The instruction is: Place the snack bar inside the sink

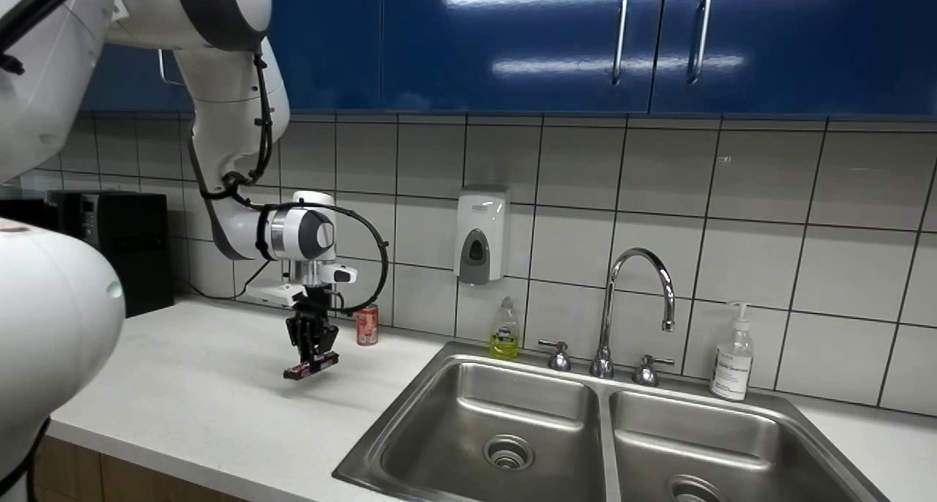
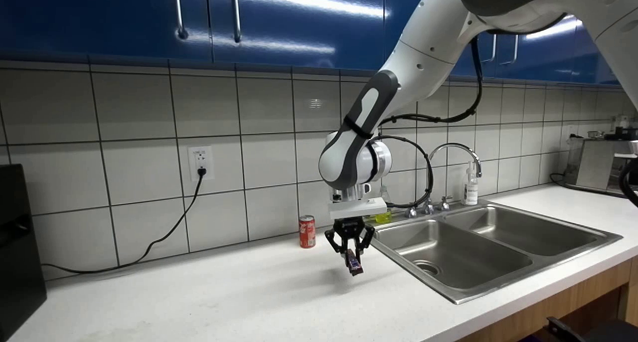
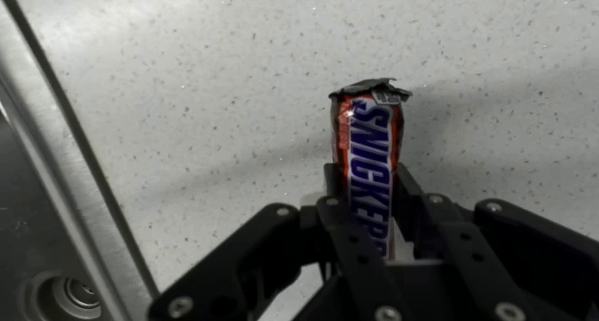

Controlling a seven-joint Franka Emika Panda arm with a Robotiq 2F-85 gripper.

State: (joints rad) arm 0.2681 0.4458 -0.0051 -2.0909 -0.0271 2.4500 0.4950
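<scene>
The snack bar (image 1: 296, 372) has a dark red wrapper; in the wrist view the bar (image 3: 369, 138) shows Snickers lettering and a crimped far end. My gripper (image 3: 367, 178) is shut on its middle, one finger on each side. In both exterior views the gripper (image 1: 315, 357) (image 2: 352, 259) points down and holds the bar (image 2: 355, 268) level, a little above the white counter. The stainless double sink (image 1: 410, 399) is beside it; its left-hand basin is the nearer one. The sink rim (image 2: 416, 272) also shows at the left of the wrist view (image 3: 47, 138), with a drain below.
A red can (image 1: 367, 325) stands behind the gripper near the tiled wall. A dish soap bottle (image 1: 504, 330), the chrome faucet (image 1: 606, 312) with two handles and a pump bottle (image 1: 733, 359) line the sink's back edge. A black box (image 1: 117, 246) stands on the counter; blue cabinets (image 1: 512, 48) hang above.
</scene>
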